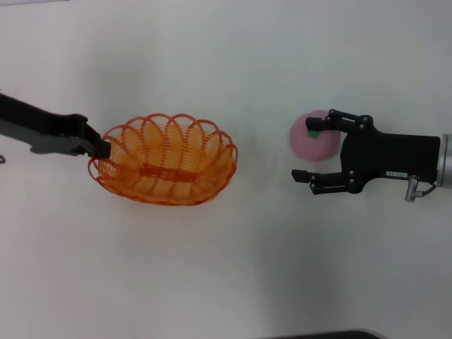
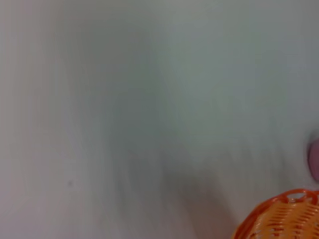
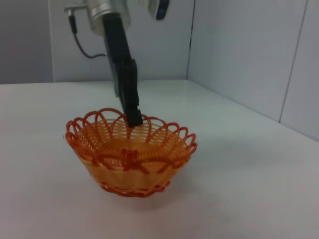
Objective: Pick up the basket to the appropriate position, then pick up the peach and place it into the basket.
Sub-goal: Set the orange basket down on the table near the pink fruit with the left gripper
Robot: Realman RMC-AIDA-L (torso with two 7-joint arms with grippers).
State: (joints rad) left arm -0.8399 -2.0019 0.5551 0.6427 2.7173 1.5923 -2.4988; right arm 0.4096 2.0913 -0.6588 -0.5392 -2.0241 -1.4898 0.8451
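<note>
left tool [image 1: 103, 148] pinching basket [image 1: 166, 161] rim | right tool [image 1: 313, 152] spread beside peach [image 1: 314, 135] | white table [image 1: 233, 275]

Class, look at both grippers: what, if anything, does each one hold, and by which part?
The left gripper grips the orange looped-wire basket by its scalloped rim. The right gripper is open beside the pink peach, holding nothing.

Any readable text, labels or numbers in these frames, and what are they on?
Nothing can be read.
Right gripper: a small white label on its black body, print too small to read.
Basket, peach, left gripper: no writing visible.
</note>
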